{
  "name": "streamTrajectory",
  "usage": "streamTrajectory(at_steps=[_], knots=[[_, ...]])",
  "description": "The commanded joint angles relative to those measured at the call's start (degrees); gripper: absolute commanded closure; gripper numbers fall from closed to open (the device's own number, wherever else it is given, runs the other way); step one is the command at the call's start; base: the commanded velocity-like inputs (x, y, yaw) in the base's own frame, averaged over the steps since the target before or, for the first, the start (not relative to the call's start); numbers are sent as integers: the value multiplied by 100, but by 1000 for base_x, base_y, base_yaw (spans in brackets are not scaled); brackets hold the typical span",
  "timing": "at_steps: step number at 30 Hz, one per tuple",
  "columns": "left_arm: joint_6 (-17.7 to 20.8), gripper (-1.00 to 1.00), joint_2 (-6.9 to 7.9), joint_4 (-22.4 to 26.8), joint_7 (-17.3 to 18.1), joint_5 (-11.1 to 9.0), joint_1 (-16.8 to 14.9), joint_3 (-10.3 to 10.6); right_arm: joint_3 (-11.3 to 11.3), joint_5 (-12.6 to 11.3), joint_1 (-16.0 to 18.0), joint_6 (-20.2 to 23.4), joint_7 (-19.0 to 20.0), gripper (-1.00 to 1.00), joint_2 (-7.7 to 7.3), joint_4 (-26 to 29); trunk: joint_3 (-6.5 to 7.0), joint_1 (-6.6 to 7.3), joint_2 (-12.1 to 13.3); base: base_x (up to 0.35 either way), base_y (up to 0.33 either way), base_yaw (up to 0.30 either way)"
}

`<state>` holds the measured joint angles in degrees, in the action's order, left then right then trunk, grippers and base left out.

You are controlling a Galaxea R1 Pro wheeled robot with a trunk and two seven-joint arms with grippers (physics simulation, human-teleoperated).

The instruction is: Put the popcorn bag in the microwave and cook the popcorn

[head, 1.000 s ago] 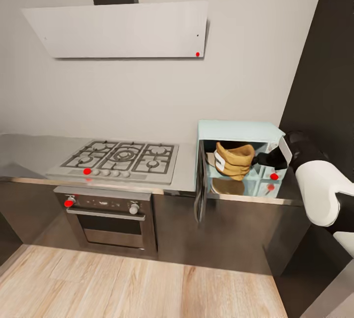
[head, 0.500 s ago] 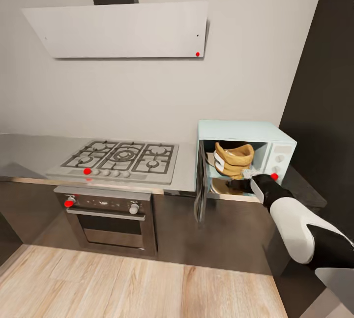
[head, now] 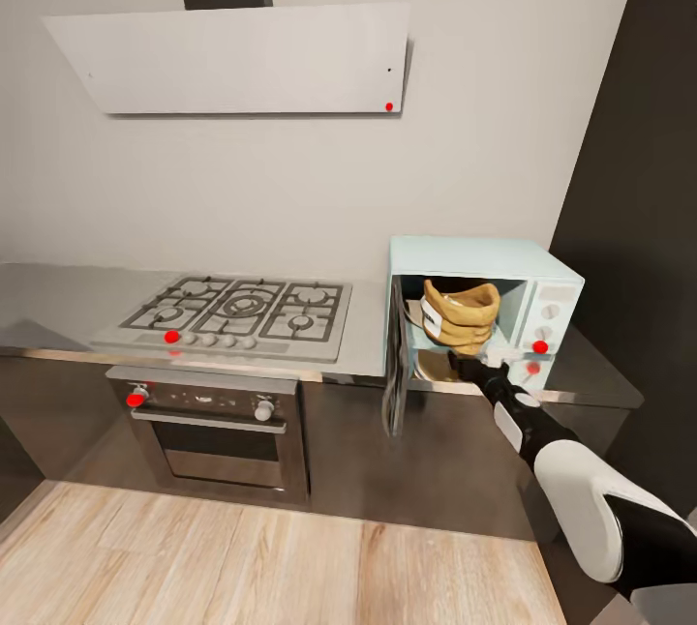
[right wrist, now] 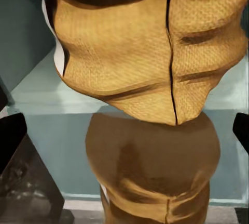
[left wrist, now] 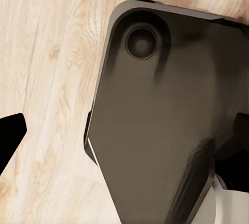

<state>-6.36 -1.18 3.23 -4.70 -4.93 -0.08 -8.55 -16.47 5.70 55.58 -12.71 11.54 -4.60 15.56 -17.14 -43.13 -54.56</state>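
The pale mint-blue microwave (head: pixel 484 252) stands on the grey countertop (head: pixel 58 301) with its door (head: pixel 392 369) swung open to the left. Inside it, the tan burlap popcorn bag (head: pixel 463 313) stands slightly tilted. In the right wrist view the popcorn bag (right wrist: pixel 150 52) is close ahead, mirrored in the glossy countertop in front of the microwave. My right gripper (head: pixel 467 366) is open, just outside the opening and below the bag, with its fingertips (right wrist: pixel 10 135) spread wide and holding nothing. The popcorn is hidden. My left gripper (left wrist: pixel 124 130) is open, hanging over my dark base and the wood floor.
A gas hob (head: pixel 237 311) sits left of the microwave above an oven (head: pixel 218 431), with a flat grey hood (head: pixel 232 59) overhead. A dark tall cabinet (head: pixel 639 170) closes in the right side. Wood floor (head: pixel 242 557) lies in front of the cabinets.
My right arm swung from the microwave's right side down to its front, and the gripper drew back out of the cavity. The bag stayed inside.
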Motion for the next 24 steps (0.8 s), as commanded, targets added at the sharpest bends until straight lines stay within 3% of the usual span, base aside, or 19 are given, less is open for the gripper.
streamTrajectory(at_steps=[1, 24], knots=[[-15, -100, 1, -3, -5, -52, -1, 0, -49, 51, -21, -132, 11, -100, 6, -8, -6, -1, -5, 114, 0, 0], [-14, -100, 11, -6, -2, -52, -1, 3, -59, 44, -59, -347, -116, -100, 31, 26, -6, -1, -5, 286, 0, 0]])
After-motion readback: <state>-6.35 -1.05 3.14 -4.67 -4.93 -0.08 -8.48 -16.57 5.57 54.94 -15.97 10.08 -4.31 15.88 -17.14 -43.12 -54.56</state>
